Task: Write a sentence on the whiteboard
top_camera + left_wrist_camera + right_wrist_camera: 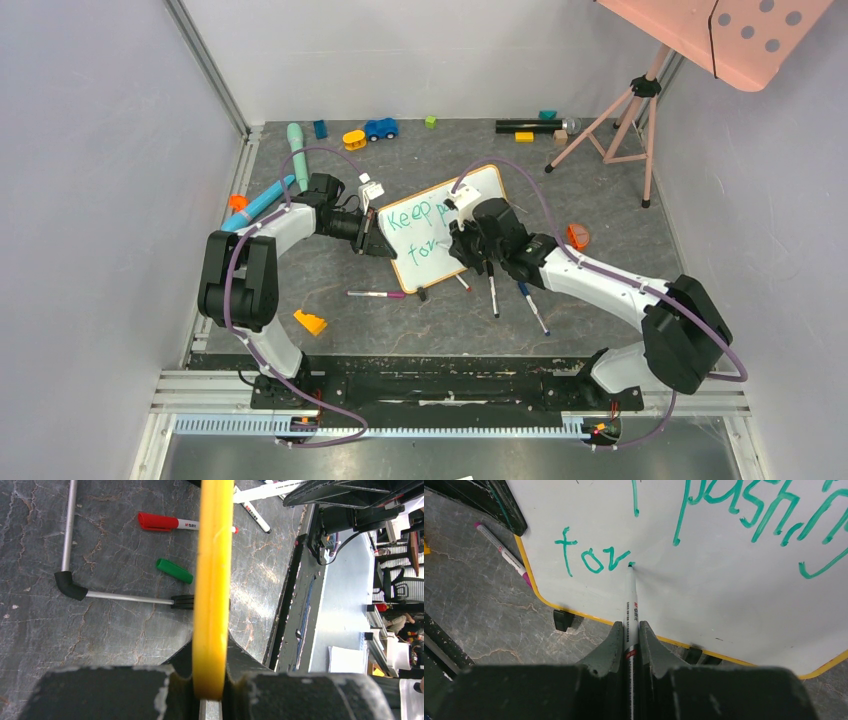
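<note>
I see one whiteboard (485, 186) tilted mid-table between my two grippers. The left gripper (209, 680) is clamped on its orange frame. The right gripper (631, 635) squeezes one marker (631, 595), its tip touching the board just after "for" in the green sentence (591, 560). Four loose markers (377, 294) lie just in front of the board.

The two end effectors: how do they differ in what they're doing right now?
The left end effector is clamped on the orange edge of the whiteboard; the right end effector grips a marker. The left steadies the board from its side, while the right holds the marker tip on the white surface beside the green writing. Both are shut on something.
</note>
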`<act>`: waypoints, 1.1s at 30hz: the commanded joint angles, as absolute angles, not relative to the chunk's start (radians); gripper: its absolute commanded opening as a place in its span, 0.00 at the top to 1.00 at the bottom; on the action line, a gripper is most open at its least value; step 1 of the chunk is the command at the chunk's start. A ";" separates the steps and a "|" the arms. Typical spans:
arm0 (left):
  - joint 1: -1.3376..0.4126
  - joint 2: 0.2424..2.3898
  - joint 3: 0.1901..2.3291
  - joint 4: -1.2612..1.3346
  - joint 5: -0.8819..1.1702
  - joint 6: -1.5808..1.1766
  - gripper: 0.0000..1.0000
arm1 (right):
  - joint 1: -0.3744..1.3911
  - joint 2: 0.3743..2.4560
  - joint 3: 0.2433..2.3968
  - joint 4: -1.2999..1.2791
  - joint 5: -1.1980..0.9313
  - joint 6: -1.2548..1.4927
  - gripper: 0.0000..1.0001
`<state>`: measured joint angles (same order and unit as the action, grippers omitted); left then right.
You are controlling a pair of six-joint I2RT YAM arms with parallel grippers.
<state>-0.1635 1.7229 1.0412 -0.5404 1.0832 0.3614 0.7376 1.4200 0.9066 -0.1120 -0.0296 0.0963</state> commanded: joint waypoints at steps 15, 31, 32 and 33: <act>-0.218 1.747 0.997 -0.643 0.964 0.456 0.98 | 0.737 1.403 0.895 -0.119 0.060 0.071 1.00; -0.218 1.747 0.997 -0.643 0.962 0.455 0.98 | 0.733 1.452 0.993 -0.125 0.086 0.061 1.00; -0.218 1.746 0.997 -0.643 0.962 0.455 0.98 | 0.733 1.452 0.993 -0.124 0.087 0.060 1.00; -0.218 1.747 0.997 -0.643 0.962 0.455 0.98 | 0.733 1.451 0.994 -0.126 0.087 0.059 1.00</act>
